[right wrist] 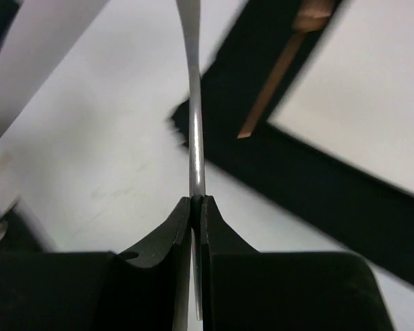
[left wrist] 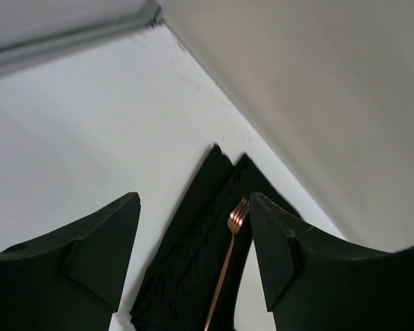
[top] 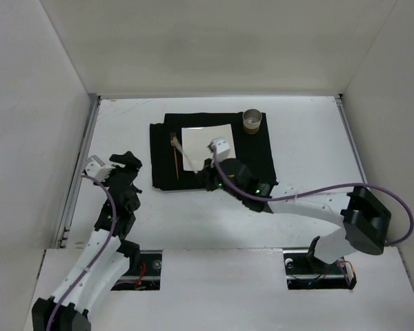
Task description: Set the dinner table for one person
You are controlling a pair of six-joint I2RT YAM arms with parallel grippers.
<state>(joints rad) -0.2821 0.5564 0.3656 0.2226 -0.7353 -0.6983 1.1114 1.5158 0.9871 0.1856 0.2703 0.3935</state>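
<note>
Right claw [right wrist: 198,207]: clamped on a thin silver utensil [right wrist: 193,138], by the mat's near edge.
Left claw [left wrist: 193,200]: jaws apart, nothing between them, left of the mat.
Mat [top: 259,155]: black; carries fork [left wrist: 228,262], plate [top: 203,138], cup [top: 252,121].
Desk [top: 310,138]: white, under mat and both claws.

White dinner table [top: 310,138] is lying flat, with thin metal rails [top: 78,172] running along its left and right sides. A black cloth mat [top: 257,146] is lying directly on it, toward the far middle, its edges sitting roughly square to the table.
</note>
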